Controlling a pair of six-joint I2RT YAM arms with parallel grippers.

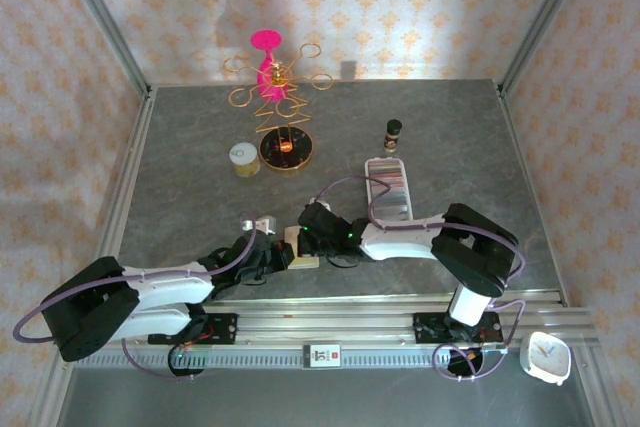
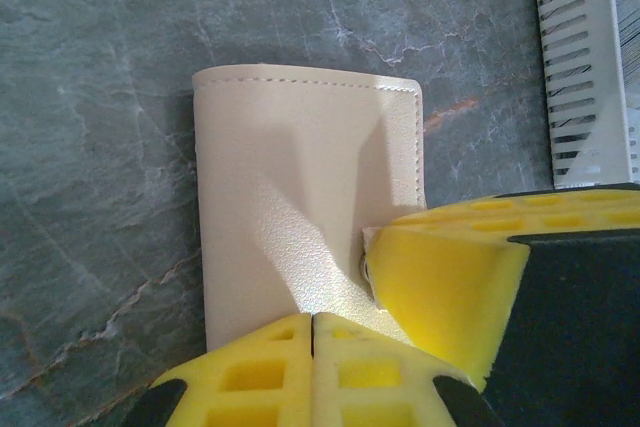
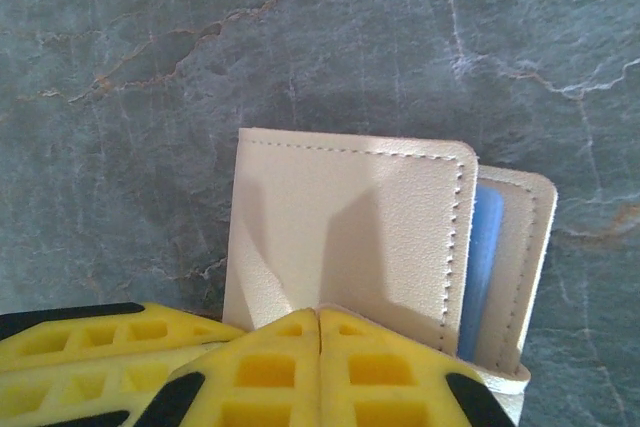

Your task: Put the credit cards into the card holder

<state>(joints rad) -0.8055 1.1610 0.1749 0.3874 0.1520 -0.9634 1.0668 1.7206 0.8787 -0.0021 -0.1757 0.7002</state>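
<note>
While the left end effector and right end effector are pressed together, the card holder lies between them.

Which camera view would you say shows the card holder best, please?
The right wrist view: the card holder shows its stitched cover, a second flap and something blue between them. The left wrist view gives its plain cover; the top external view gives a small, partly hidden beige patch.

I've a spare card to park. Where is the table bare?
Bare: the left stretch between the left wall and the round tub; the right stretch between the white tray and the right wall. Crowded: near centre, where left pincer and right pincer meet on the card holder.
</note>
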